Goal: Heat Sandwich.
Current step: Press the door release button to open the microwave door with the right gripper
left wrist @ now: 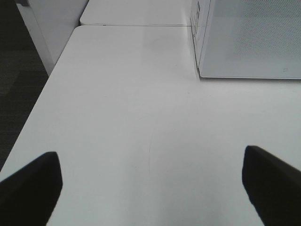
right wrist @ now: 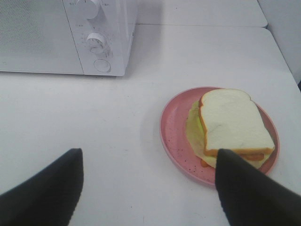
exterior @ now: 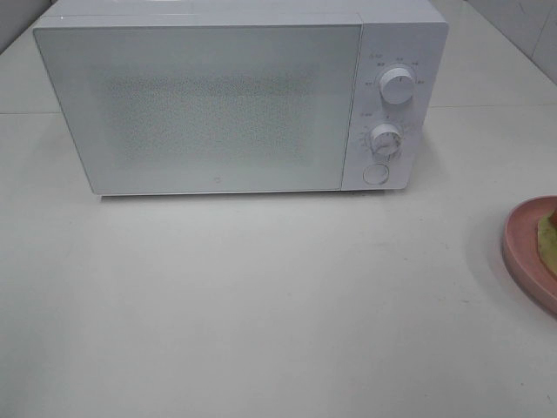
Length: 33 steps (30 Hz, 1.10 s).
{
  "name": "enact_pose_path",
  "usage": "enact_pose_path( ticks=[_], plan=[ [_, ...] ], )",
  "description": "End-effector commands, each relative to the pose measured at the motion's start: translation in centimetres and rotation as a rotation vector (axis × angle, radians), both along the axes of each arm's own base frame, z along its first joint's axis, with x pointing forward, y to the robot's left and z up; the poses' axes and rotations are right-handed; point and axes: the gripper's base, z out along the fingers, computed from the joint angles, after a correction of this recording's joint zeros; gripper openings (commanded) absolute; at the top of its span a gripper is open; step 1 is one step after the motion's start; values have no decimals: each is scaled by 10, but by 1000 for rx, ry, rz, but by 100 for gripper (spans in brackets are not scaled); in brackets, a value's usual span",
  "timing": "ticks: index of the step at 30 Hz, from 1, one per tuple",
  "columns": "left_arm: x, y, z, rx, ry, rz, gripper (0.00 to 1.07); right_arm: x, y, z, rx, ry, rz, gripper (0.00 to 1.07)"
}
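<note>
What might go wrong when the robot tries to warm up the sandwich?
1. The microwave door is shut and shows no handle, only a round button. A push that misses the button might leave the door shut.
2. The sandwich lies loose on the plate, with its top slice askew. If the open right gripper tilts the plate while lifting it, the sandwich might slide off.

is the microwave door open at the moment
No, the microwave door sits shut and flush with the control panel, and the sandwich is outside on the pink plate.
</note>
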Motion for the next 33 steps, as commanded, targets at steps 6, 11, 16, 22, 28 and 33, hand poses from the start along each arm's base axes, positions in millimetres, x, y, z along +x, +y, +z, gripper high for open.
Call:
enact_pose_path(
  ticks=[6,11,16,22,28,33],
  plan=[
    [-3,0,0,-2,-31,6,98,30,1,6,5,41,0,76],
    [-3,0,0,-2,-31,6,98,46,2,7,4,54,0,76],
    [-3,0,0,-2,-31,6,98,63,3,8,4,60,-1,76],
    [-3,0,0,-2,-31,6,98,80,4,7,4,64,-2,76],
    [-3,0,0,-2,-31,6,98,102,5,5,5,58,-3,76],
    [-3,0,0,-2,-31,6,98,116,5,4,5,44,-4,76]
  ],
)
